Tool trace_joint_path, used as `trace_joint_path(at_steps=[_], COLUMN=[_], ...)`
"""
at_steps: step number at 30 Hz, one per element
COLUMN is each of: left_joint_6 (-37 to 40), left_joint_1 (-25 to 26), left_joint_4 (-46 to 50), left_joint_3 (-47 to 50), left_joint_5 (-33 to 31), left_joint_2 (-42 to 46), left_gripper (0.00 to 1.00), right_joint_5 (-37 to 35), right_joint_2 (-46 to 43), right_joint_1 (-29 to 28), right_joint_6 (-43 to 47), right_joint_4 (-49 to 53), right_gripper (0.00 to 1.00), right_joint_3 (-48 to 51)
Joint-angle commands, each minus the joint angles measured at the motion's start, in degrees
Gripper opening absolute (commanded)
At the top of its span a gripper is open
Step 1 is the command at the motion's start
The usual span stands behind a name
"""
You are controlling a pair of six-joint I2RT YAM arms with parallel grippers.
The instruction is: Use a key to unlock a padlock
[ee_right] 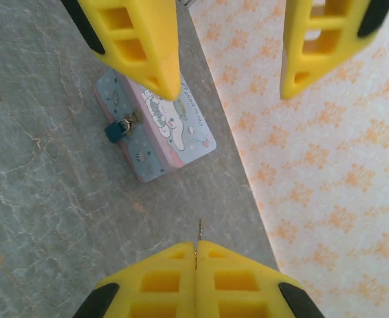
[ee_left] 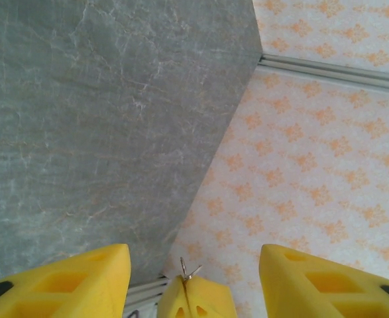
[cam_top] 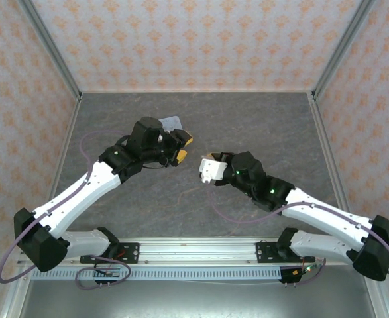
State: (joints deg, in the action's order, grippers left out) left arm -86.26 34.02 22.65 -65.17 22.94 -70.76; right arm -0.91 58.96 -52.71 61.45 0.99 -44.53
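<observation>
Right wrist: left gripper (ee_right: 228,93) before tin (ee_right: 174,129)

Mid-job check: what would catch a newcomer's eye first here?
The right pincer is shut on the thin key, whose tip pokes out in front. Ahead lies a pale-blue tin on the grey table, a small teal padlock on its edge. The left pincer stands open near the tin.
</observation>
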Motion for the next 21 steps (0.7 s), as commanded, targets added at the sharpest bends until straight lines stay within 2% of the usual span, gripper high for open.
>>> trace_joint_path(at_steps=[1,16,21], left_joint_6=[-4.72,-7.47,-7.09], left_joint_1=[0.18,1.88,2.09], left_joint_4=[-2.92,-7.32,-6.55], left_joint_3=[1.32,1.96,1.08], left_joint_5=[2.08,5.15,5.24], left_joint_2=[0.63,-2.48,-3.45], left_gripper=[0.53,0.42,0.34], right_joint_5=[-1.76,1.43,1.81], right_joint_2=[1.47,3.28,3.15], right_joint_1=[-0.79,-1.66,-1.7], right_joint_6=[4.64,3.73,3.32], right_joint_4=[-3.4,-6.69,-6.63], right_gripper=[0.0,0.0,0.0], right_joint_3=[-2.48,-4.01,-4.07])
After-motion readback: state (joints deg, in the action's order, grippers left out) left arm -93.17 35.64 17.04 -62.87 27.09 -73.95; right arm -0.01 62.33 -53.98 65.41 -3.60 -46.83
